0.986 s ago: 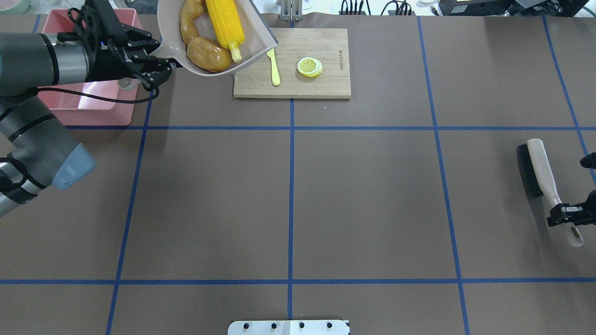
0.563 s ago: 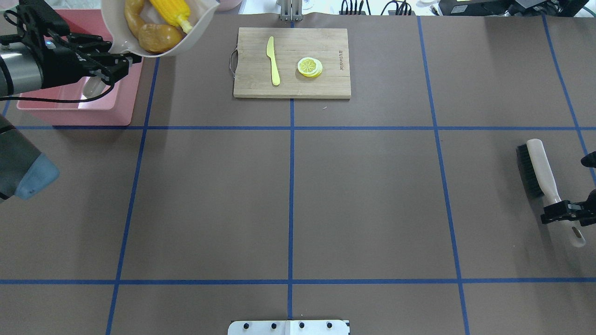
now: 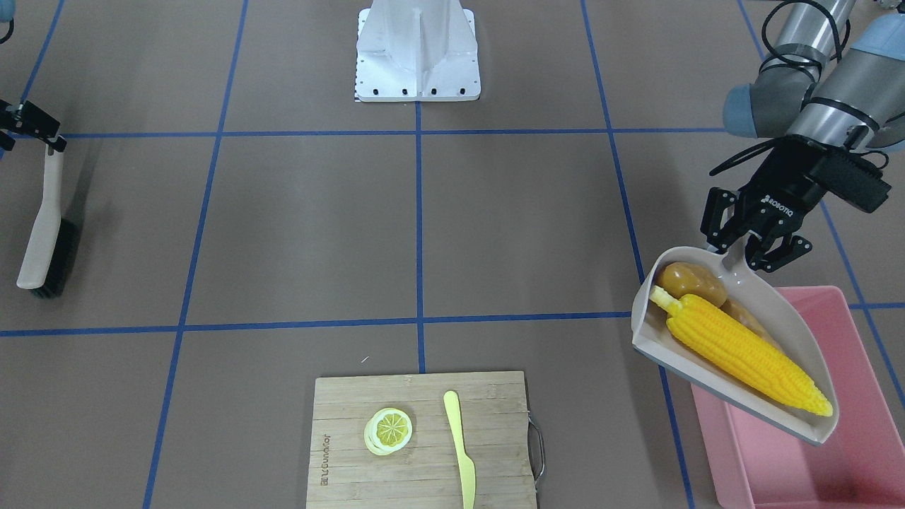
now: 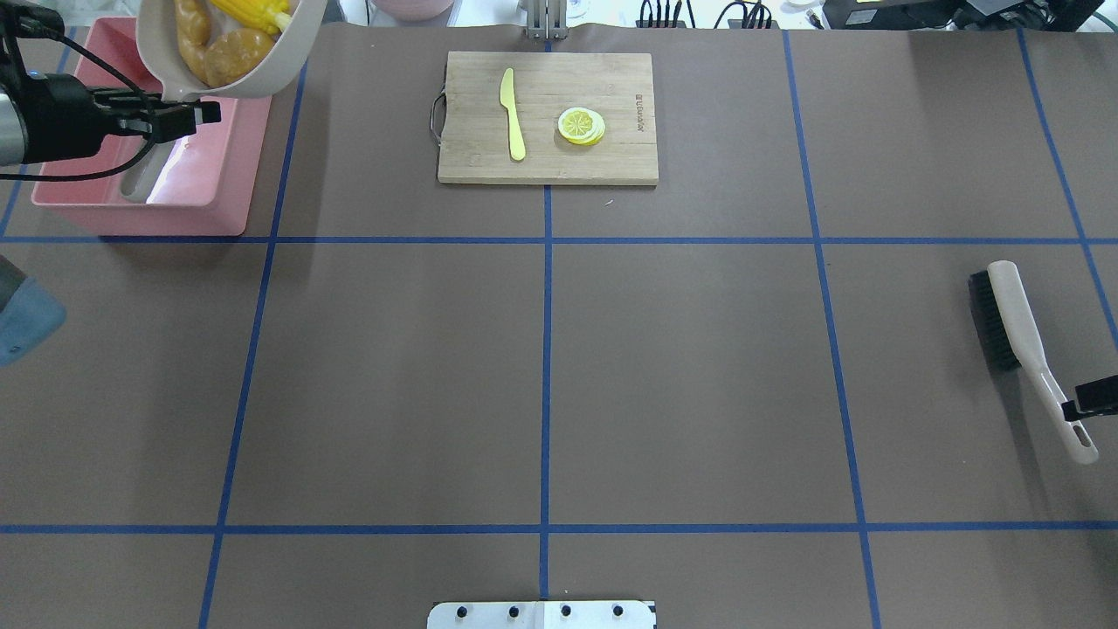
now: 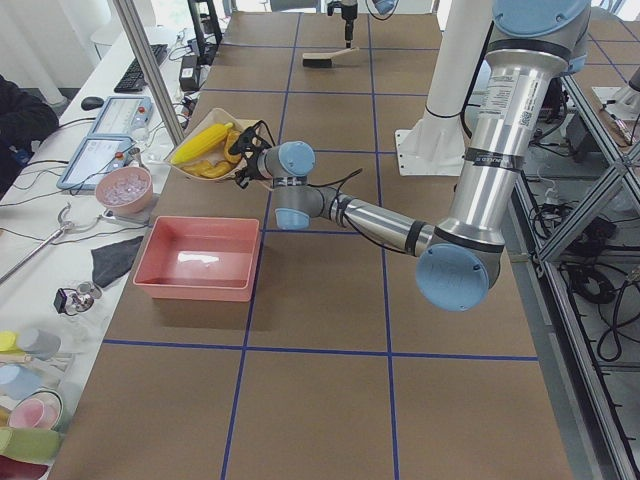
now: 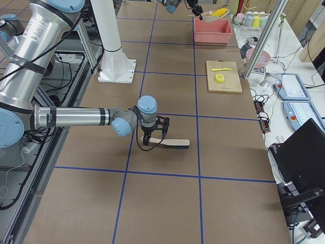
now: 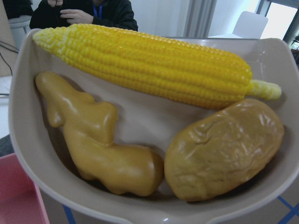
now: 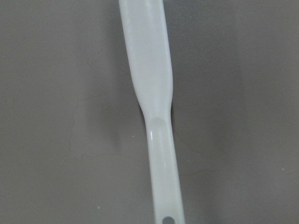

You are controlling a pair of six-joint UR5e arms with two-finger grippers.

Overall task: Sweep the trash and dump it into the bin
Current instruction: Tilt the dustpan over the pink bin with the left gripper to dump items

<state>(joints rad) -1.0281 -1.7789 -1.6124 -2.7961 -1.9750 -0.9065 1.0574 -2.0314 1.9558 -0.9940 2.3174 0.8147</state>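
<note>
Grips the short handle of the beige dustpan [image 3: 795, 332] in the left gripper [image 3: 741, 249], jaws clenched on it, at the right of the front-facing view; holds the pan off the table [image 3: 283, 233], tilted, open mouth toward the bottom of that frame; overlaps the upper left corner of the pink bin [image 3: 792, 466] there, and the bin's upper right corner at the upper left of the overhead view.

Carries all 3 pieces of trash inside the pan, not yet dumped; in the left wrist view, shows the corn cob [image 7: 154, 63] stretched across the top of the frame, pale stalk end at the right; places the ginger root [image 7: 98, 144] at the lower left and the potato [image 7: 224, 149] at the lower right, the 2 touching near the bottom middle.

Sets the right gripper [image 3: 35, 127] at the upper left edge of the front-facing view, at the handle end of the brush [image 3: 44, 226]; has those jaws released; shows only the pale handle over the table in the right wrist view; lays the brush flat on the table, bristles at its lower end.

Shows 1 wooden cutting board [image 3: 417, 474] at the bottom middle of the front-facing frame, bearing the lemon slice [image 3: 387, 430] at its left and the yellow knife [image 3: 461, 452] to the right of it, apart.
</note>
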